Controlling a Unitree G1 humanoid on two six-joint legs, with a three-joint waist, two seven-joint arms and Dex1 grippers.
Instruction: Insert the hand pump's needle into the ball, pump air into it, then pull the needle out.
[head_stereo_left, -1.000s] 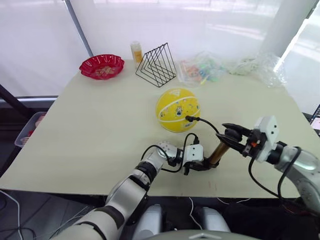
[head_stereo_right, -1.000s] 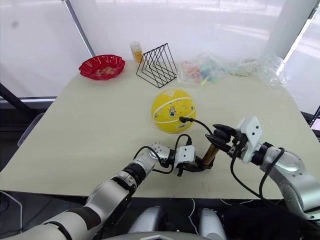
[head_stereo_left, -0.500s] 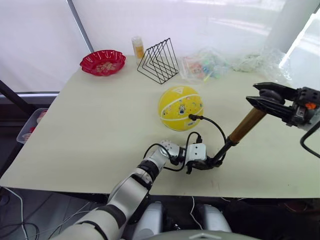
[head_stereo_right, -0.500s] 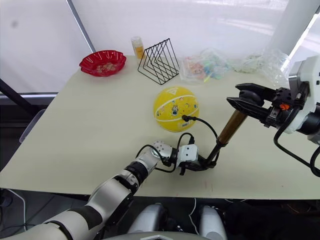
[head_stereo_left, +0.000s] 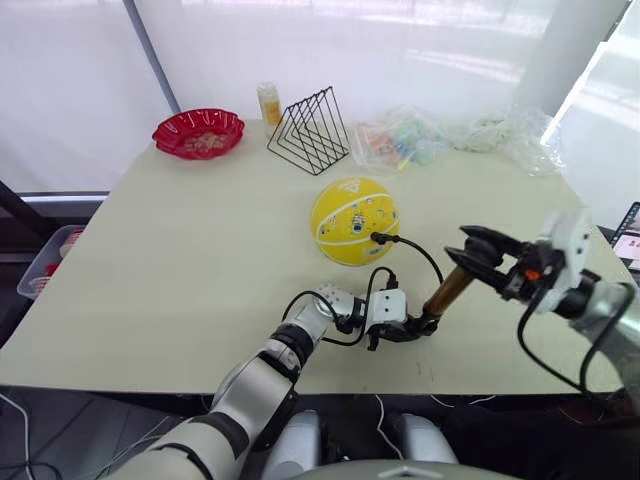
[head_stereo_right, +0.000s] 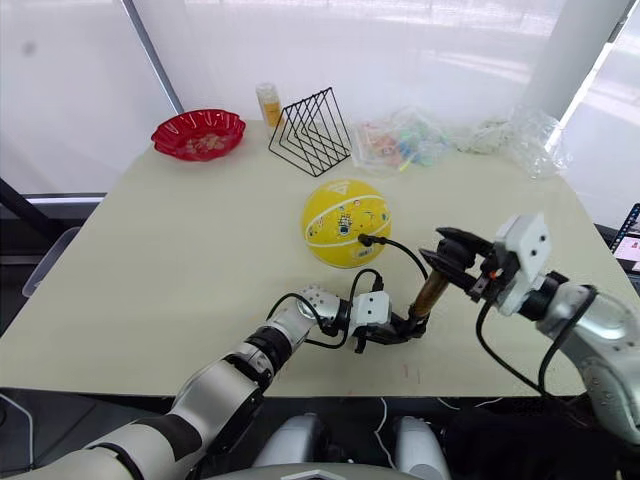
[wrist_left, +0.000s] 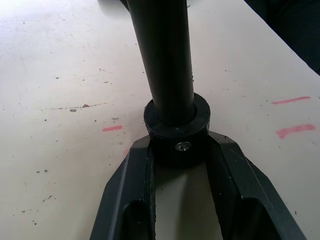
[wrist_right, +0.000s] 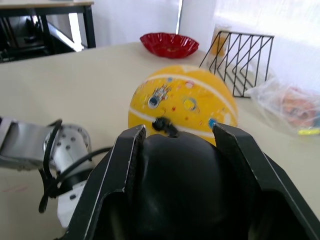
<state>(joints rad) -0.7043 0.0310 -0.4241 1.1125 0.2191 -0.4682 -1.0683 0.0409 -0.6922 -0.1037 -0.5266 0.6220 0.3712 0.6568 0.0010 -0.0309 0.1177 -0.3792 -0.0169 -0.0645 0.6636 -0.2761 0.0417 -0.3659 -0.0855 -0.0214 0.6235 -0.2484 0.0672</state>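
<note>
The yellow ball (head_stereo_left: 354, 220) rests mid-table. The needle's black fitting (head_stereo_left: 378, 238) sits against the ball's near side, its pin hidden, and the thin black hose (head_stereo_left: 420, 252) curves from it back to the hand pump (head_stereo_left: 446, 291). The pump stands tilted on the table, with its brass barrel leaning right. My left gripper (wrist_left: 177, 147) is shut on the pump's black base cap (wrist_left: 176, 131), a finger on each side. My right gripper (wrist_right: 177, 137) is shut on the black knob handle (wrist_right: 182, 185), low over the barrel.
A red scalloped bowl (head_stereo_left: 198, 132), a small yellow bottle (head_stereo_left: 268, 102) and a black wire rack (head_stereo_left: 310, 130) line the far edge. Clear plastic bags (head_stereo_left: 405, 138) lie at the far right. The pump's base is near the table's front edge (head_stereo_left: 400, 385).
Half a second ago the right gripper held the handle high and far right with the pump drawn out. It has since come down, left and nearer, shortening the pump.
</note>
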